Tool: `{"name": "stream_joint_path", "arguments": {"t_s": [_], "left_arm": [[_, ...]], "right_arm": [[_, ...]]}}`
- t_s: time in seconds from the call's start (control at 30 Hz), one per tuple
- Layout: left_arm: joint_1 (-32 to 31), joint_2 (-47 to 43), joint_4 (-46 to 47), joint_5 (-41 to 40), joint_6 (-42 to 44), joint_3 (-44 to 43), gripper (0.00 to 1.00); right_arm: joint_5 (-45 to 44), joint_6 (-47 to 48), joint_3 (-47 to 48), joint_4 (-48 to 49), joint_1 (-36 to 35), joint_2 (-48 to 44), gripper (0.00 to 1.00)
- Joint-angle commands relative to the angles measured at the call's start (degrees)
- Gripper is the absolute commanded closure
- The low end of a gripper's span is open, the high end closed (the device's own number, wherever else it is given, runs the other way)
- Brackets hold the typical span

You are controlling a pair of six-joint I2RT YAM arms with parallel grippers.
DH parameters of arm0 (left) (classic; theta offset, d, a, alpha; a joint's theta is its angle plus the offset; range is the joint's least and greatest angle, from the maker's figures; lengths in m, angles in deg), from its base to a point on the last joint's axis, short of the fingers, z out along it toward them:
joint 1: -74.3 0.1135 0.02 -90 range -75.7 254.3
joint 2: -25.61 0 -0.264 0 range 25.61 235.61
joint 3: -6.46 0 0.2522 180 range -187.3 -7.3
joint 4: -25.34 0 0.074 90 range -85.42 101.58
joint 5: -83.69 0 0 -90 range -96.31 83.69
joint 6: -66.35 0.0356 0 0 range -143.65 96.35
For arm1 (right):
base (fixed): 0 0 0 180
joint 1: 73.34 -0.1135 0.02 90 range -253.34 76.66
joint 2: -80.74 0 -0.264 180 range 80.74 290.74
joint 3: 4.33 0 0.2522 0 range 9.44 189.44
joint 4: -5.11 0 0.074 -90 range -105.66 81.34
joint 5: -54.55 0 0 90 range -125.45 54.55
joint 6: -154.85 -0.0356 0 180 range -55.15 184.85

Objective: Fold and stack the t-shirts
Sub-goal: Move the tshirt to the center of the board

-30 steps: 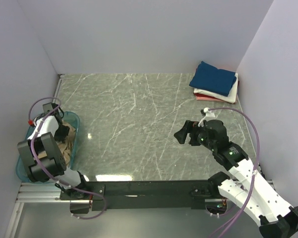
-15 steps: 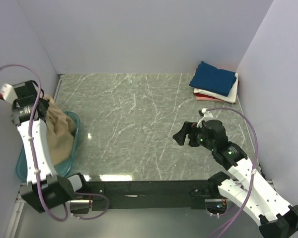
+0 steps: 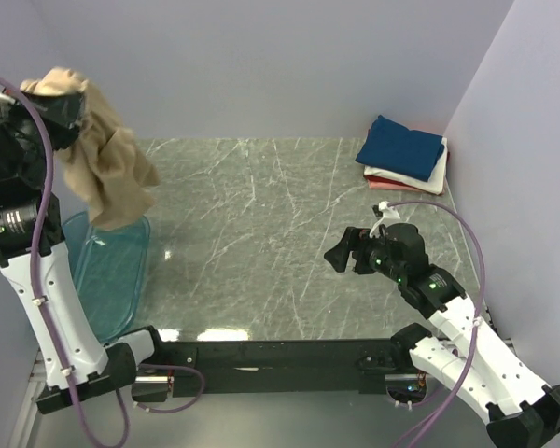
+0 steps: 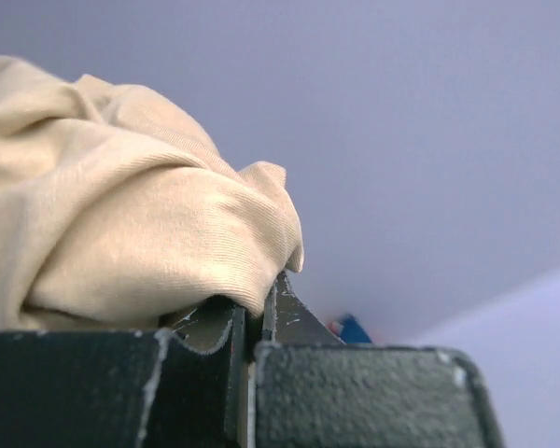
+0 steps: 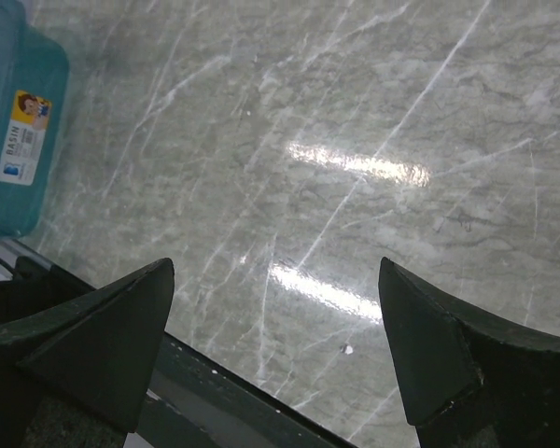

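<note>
A tan t-shirt (image 3: 103, 159) hangs bunched high above the table's left side, pinched in my left gripper (image 3: 61, 103), which is shut on it. In the left wrist view the tan t-shirt (image 4: 131, 233) bulges over the closed jaws of the left gripper (image 4: 259, 313). A stack of folded t-shirts (image 3: 403, 154), navy on top of white and pinkish red, lies at the far right corner. My right gripper (image 3: 341, 254) hovers open over the right half of the table; the right wrist view shows the right gripper (image 5: 275, 280) with only marble between its fingers.
A translucent teal tub (image 3: 107, 271) stands at the table's left edge, below the hanging shirt; the teal tub (image 5: 19, 112) also appears in the right wrist view. Lilac walls close in the left, back and right. A black rail (image 3: 280, 355) runs along the near edge.
My left gripper shut on the tan t-shirt inside the tub and lifted it high above the tub. The right arm has barely moved.
</note>
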Motion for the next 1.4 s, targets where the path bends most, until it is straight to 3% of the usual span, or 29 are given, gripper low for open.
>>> {"name": "stream_joint_path", "arguments": {"t_s": [0.0, 0.1, 0.27, 0.47, 0.6, 0.63, 0.73, 0.93, 1.1, 1.37], "left_arm": [[-7.6, 1.5, 7.9, 7.7, -0.7, -5.4, 0.98], [-19.6, 2.7, 7.7, 0.5, 1.8, -4.5, 0.95], [-37.0, 2.5, 13.2, -10.0, 1.4, 11.2, 0.95], [-48.9, 10.1, 19.3, -15.1, -2.0, 23.8, 0.94], [-49.8, 21.9, 13.6, -15.1, -1.9, 20.9, 0.64], [-49.8, 23.0, 12.6, -15.1, -1.6, 19.6, 0.46], [-49.9, 23.3, 11.4, -17.7, -1.4, 21.4, 0.31], [-49.9, 18.2, 10.0, -23.5, -2.3, 31.9, 0.34], [-50.4, 16.5, 12.6, -21.2, -2.6, 42.4, 0.43], [-51.9, 18.5, 16.0, -21.0, -3.3, 48.6, 0.45]], "right_arm": [[-0.3, -0.1, 3.1, 2.0, -0.1, -1.2, 0.04], [-0.3, -0.5, 3.2, 2.3, -0.1, -1.8, 0.04], [-0.7, -1.0, 2.4, 2.4, -0.2, -2.2, 0.05], [-1.0, -2.2, 0.6, 4.2, -0.2, -1.1, 0.04], [-0.6, -3.2, -0.9, 6.5, -0.1, 1.5, 0.05], [-0.4, -3.6, -1.5, 7.4, -0.2, 1.9, 0.05], [-0.2, -4.5, -3.5, 10.0, -0.3, 3.8, 0.06], [0.4, -6.5, -6.8, 16.7, -0.2, 9.7, 0.13], [2.1, -8.2, -7.1, 23.0, -0.4, 17.8, 0.23], [1.5, -10.6, -2.9, 30.4, -2.2, 29.5, 0.26]]}}
